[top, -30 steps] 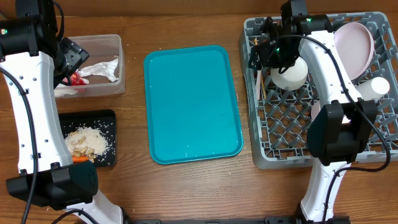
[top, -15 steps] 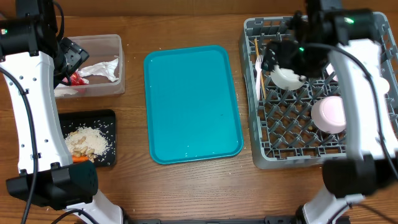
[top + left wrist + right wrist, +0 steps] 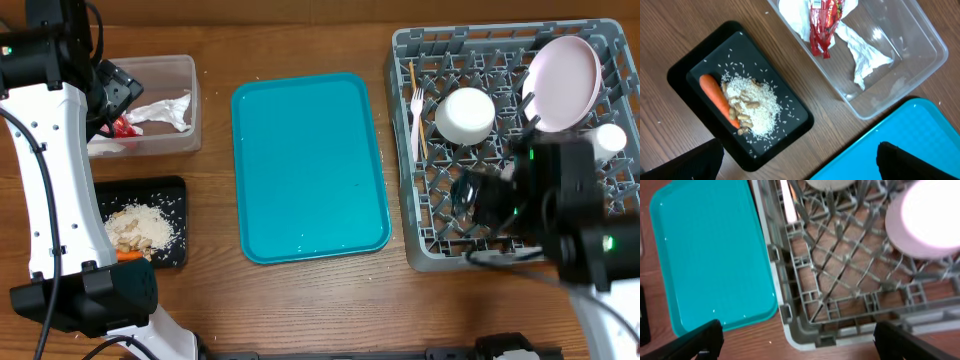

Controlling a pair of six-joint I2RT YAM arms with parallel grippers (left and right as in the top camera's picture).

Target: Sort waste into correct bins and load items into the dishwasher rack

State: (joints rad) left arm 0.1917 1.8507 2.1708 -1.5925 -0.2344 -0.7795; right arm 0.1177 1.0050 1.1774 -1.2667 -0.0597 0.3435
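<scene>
Firstly, you should note that your left gripper (image 3: 800, 150) hung with its fingers (image 3: 697, 162) spread wide and nothing between them. Its wrist view looked down on both bins. The black tray (image 3: 677, 75) lay at centre left of that view, carrying the carrot (image 3: 715, 97) against a heap of grainy food scraps (image 3: 755, 105). The clear tub (image 3: 900, 45) sat at upper right, holding the red wrapper (image 3: 822, 22) and crumpled napkins (image 3: 862, 57). The teal tray (image 3: 920, 140) cut across the lower right corner, near the tub's wall but apart from it.

Your right gripper (image 3: 799, 327) was likewise spread open and empty, above the lower left corner of the dishwasher rack (image 3: 771, 250). In the overhead view your right arm (image 3: 560, 215) was blurred and covered the rack's lower right part.

Within the rack, the plate (image 3: 563, 80) appeared tilted at upper right. One bowl (image 3: 466, 115) sat at upper centre and the cup (image 3: 610, 138) at the right edge. The fork (image 3: 417, 112) and wooden stick (image 3: 423, 140) lay along the left wall. A second bowl (image 3: 930, 222) showed, blurred, at upper right of the right wrist view.

For clearance, a narrow strip of table (image 3: 215, 300) ran between the teal tray's right edge and the rack's left wall. A similar strip ran between the tub and the teal tray. Your left arm (image 3: 50, 170) ran down the left side of the overhead frame, hiding the bins' left ends.
</scene>
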